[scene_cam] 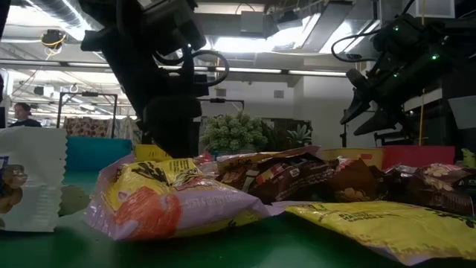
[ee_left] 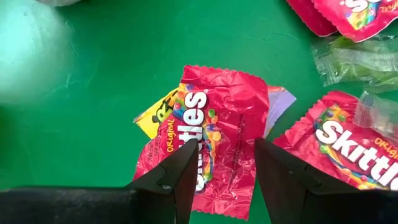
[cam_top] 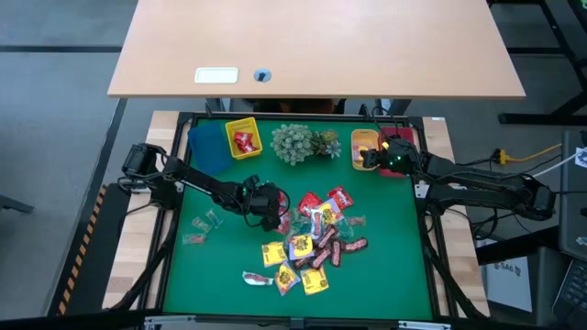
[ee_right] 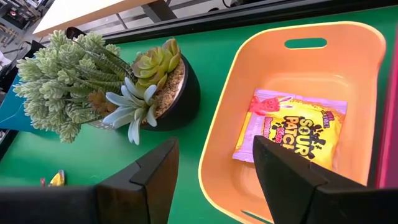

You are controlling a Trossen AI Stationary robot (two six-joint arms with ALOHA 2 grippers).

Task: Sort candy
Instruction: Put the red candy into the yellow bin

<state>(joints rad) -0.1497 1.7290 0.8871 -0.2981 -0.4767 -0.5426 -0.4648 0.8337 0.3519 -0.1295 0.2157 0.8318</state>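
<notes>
The left gripper (ee_left: 224, 177) hangs open, empty, over a red Skittles packet (ee_left: 208, 134) mid-table. The right gripper (ee_right: 214, 177), open and empty, hovers above the orange bin (ee_right: 348, 74) near the far right corner.

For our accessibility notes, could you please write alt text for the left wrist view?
The left tool, fingers open, hangs directly above a red Skittles packet on the green table. A yellow packet peeks from under it; more red packets and clear wrappers lie nearby.

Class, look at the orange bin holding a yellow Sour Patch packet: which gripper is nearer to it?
Right. The right gripper hangs open just over the orange bin; the left gripper is across the table, over the candy pile.
</notes>
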